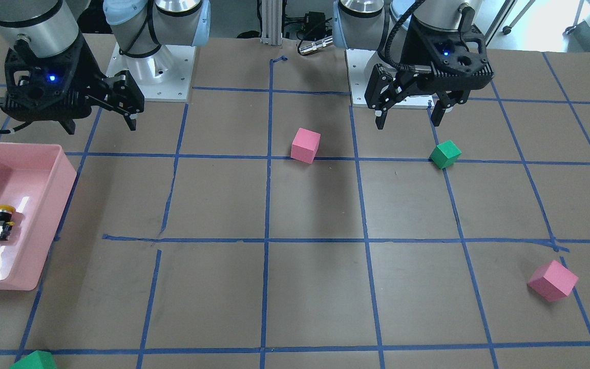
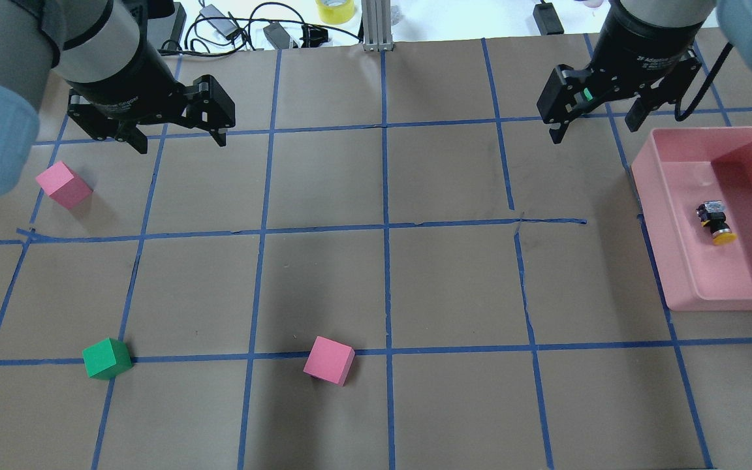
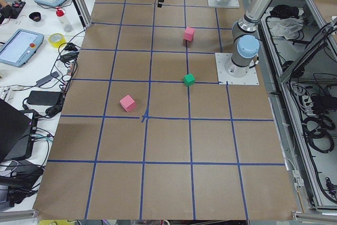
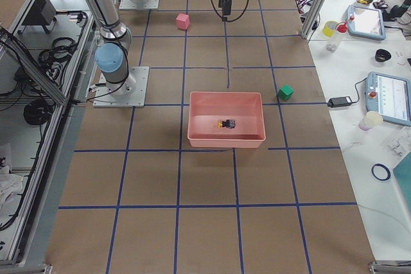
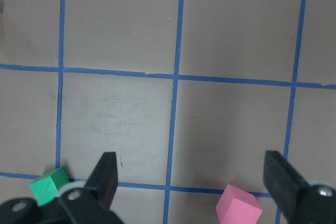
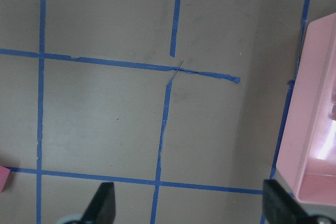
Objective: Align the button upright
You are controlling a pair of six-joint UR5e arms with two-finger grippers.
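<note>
The button (image 1: 2, 223) lies on its side on the floor of the pink bin (image 1: 64, 179), its yellow cap toward the robot and its whitish base away. It also shows in the overhead view (image 2: 715, 222) and the exterior right view (image 4: 226, 123). My right gripper (image 2: 595, 129) is open and empty. It hangs above the table just beside the bin, apart from the button. My left gripper (image 2: 180, 142) is open and empty above the table's left half, far from the bin. Both show in the front view: right gripper (image 1: 100, 127), left gripper (image 1: 407, 123).
A pink cube (image 2: 62, 185), a green cube (image 2: 107, 358) and another pink cube (image 2: 328, 360) lie on the brown paper. Another green cube (image 1: 34, 360) sits at the front view's bottom left edge. Blue tape lines grid the table. The bin's wall (image 6: 315, 129) shows in the right wrist view.
</note>
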